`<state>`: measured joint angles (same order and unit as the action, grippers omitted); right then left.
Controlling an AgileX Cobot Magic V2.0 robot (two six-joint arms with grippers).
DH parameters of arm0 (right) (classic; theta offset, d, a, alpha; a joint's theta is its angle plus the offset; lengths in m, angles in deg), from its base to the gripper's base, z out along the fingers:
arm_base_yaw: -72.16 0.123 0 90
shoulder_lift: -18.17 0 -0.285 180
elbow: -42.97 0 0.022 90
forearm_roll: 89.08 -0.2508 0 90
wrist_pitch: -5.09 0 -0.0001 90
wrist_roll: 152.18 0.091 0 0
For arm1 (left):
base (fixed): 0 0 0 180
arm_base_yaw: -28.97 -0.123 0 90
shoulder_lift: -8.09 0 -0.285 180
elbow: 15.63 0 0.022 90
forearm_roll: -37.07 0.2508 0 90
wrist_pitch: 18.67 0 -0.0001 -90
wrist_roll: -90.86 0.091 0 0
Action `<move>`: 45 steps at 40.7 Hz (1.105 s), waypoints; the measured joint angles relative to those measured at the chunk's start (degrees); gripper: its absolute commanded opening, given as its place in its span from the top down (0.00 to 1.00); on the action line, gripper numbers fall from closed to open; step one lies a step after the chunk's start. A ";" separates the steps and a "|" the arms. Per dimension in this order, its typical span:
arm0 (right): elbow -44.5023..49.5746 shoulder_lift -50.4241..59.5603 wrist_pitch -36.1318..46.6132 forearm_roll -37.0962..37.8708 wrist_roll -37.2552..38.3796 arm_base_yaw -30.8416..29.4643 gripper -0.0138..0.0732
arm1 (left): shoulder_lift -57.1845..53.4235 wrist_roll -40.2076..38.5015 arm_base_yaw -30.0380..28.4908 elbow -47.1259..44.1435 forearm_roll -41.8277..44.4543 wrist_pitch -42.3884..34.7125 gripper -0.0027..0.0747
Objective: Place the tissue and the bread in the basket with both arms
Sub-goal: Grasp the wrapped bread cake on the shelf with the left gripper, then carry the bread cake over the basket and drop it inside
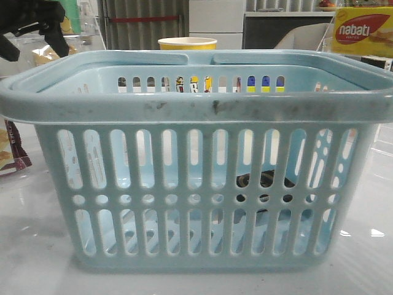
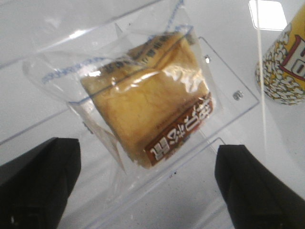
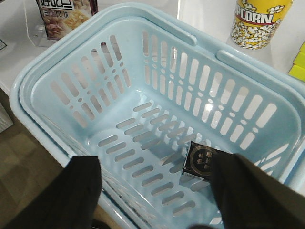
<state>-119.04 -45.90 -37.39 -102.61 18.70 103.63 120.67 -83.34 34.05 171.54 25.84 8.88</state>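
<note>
The big blue basket [image 1: 202, 110] filled the front view and hid most things behind it. Inside, on its floor near one wall, the small dark tissue [image 3: 201, 160] lay half hidden behind the released right gripper [image 3: 157, 191]. The left gripper [image 2: 147, 181] was spread wide over the golden bread [image 2: 152, 114], not touching it. The bread sat in its clear packet on a see-through stand [image 2: 224, 95].

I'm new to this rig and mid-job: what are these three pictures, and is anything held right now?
It is a robot with two arms. One picture looks forward from the robot at the blue basket. The other two come from cameras on the wrists; the black shapes at their lower edge are gripper fingers. The right gripper is open above the basket, with the dark tissue pack lying on the basket floor. The left gripper is open over the bread packet, which lies in a clear tray. Nothing is held. A popcorn cup stands behind the basket.
</note>
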 measured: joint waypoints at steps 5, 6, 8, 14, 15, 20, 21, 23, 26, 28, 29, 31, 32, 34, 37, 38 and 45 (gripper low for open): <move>0.00 0.00 0.11 -0.06 0.00 0.00 0.17 | 2.24 0.00 -0.23 0.33 0.11 -2.52 0.16; 0.00 0.00 0.11 -0.06 0.00 0.00 0.17 | 2.55 0.00 -0.23 0.33 0.11 -2.92 0.16; 0.00 0.00 0.22 -0.06 -0.13 0.00 0.17 | 3.16 0.00 -0.23 0.33 0.11 -4.10 0.17; 0.00 0.00 0.35 -0.06 -0.13 0.00 0.17 | 4.03 0.00 -0.23 0.33 0.11 -5.81 0.34; 0.00 0.00 0.35 -0.06 -0.13 0.00 0.17 | 4.03 0.00 -0.34 0.33 0.11 -5.95 0.38; 0.00 0.00 0.44 -0.06 -0.13 0.00 0.17 | 4.03 0.00 -0.43 0.33 0.11 -6.45 0.56; 0.00 0.00 0.48 -0.06 -0.13 0.00 0.17 | 4.03 0.00 -0.43 0.33 0.11 -6.50 0.60; 0.00 0.00 0.57 -0.06 -0.13 0.00 0.17 | 4.03 0.00 -0.43 0.33 0.11 -6.50 0.65; 0.00 0.00 0.57 -0.06 -0.13 0.00 0.17 | 4.03 0.00 -0.43 0.33 0.11 -6.50 0.73; 0.00 0.00 0.57 -0.06 -0.13 0.00 0.17 | 4.03 0.00 -0.45 0.33 0.11 -6.50 0.78; 0.00 0.00 0.61 -0.06 -0.13 0.00 0.17 | 4.03 0.00 -0.45 0.33 0.11 -6.50 0.80; 0.00 0.00 0.61 -0.06 -0.13 0.00 0.17 | 4.03 0.00 -0.45 0.33 0.11 -6.50 0.84; 0.00 0.00 0.72 -0.06 -0.13 0.00 0.17 | 4.03 0.00 -0.45 0.33 0.11 -6.24 0.85; 0.00 0.00 0.71 -0.06 -0.13 0.00 0.17 | 4.03 0.00 -0.45 0.33 0.00 -5.97 0.85; 0.00 0.00 0.71 -0.06 -0.03 0.00 0.17 | 2.95 0.00 -0.45 0.33 -0.43 -4.57 0.85; 0.00 0.00 0.85 0.03 -0.03 0.00 0.17 | 2.43 0.00 -0.45 0.33 -0.47 -4.11 0.85; 0.00 0.00 1.26 0.03 -0.03 0.00 0.17 | -4.65 0.12 0.66 0.33 -0.60 -0.40 0.85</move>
<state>-119.04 -45.90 -36.13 -102.58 18.67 103.63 116.03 -83.22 34.71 171.87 25.24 8.49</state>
